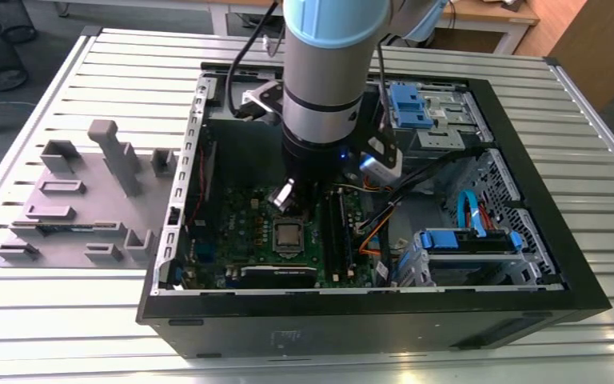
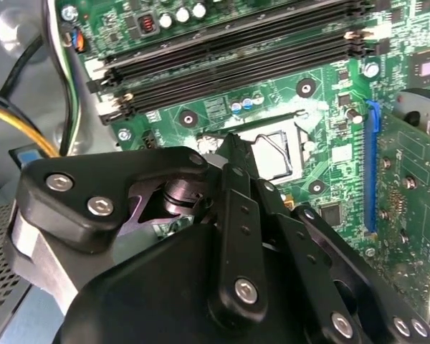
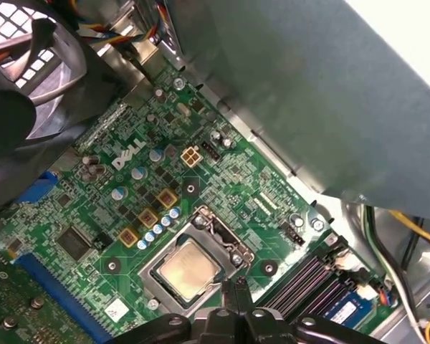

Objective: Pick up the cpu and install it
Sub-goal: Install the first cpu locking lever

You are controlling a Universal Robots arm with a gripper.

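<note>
Green board (image 3: 222, 208); cpu (image 3: 188, 270) beside gripper (image 3: 233, 290)

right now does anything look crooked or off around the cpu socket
Nothing stands out. The cpu lies flat and square inside the socket frame on the green board, with the gripper poised just above its edge. No loose parts or damage show around it in the first wrist view.
</note>
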